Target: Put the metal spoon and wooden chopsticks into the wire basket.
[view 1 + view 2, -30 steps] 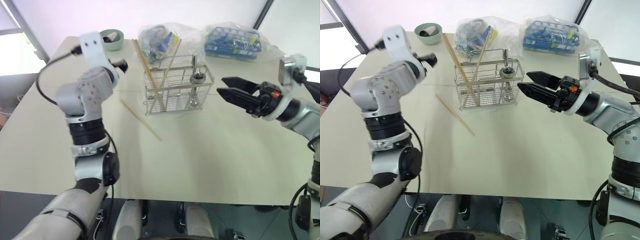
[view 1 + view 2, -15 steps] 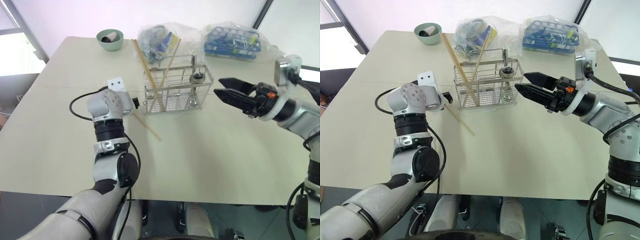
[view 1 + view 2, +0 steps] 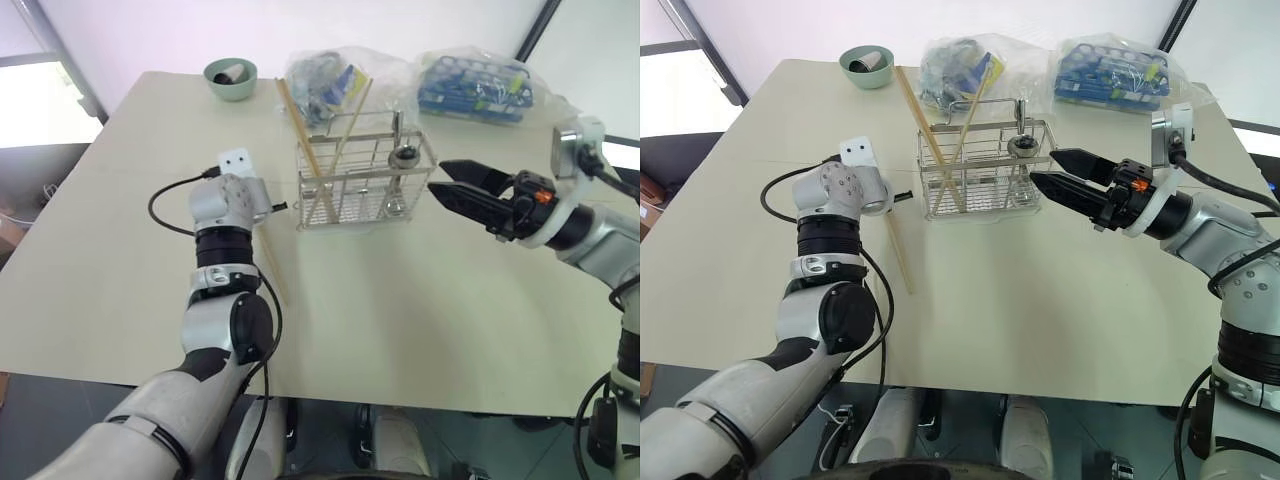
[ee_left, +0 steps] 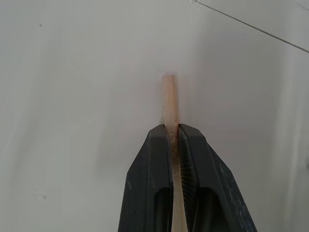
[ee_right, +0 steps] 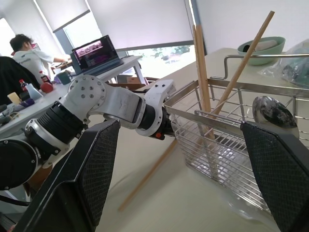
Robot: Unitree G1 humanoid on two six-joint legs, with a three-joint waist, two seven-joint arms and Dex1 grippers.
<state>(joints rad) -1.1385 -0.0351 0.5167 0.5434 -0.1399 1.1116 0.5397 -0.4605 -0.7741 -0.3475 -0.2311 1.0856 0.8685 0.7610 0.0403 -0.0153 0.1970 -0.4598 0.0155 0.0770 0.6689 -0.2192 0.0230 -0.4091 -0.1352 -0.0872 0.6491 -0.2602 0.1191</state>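
Observation:
The wire basket (image 3: 352,196) stands at the table's middle back. In it, three wooden chopsticks (image 3: 303,135) lean crossed and the metal spoon (image 3: 404,156) stands bowl-up at its right end. A fourth chopstick (image 3: 898,252) slants down to the table just left of the basket. My left gripper (image 4: 174,129) is shut on that stick's far end, whose tip pokes out past the fingertips. My right gripper (image 3: 440,177) hovers open and empty just right of the basket, pointing at it; the right wrist view shows its pads (image 5: 91,169) wide apart.
A green bowl (image 3: 230,78) sits at the back left of the table. Two clear plastic bags (image 3: 472,82) of goods lie behind the basket. Bare tabletop (image 3: 420,290) spreads in front. A person works at a desk with a laptop in the background (image 5: 24,46).
My left hand has come down beside the basket and shut on the loose chopstick's far end. That stick has swung to a steeper line. My right arm has held still.

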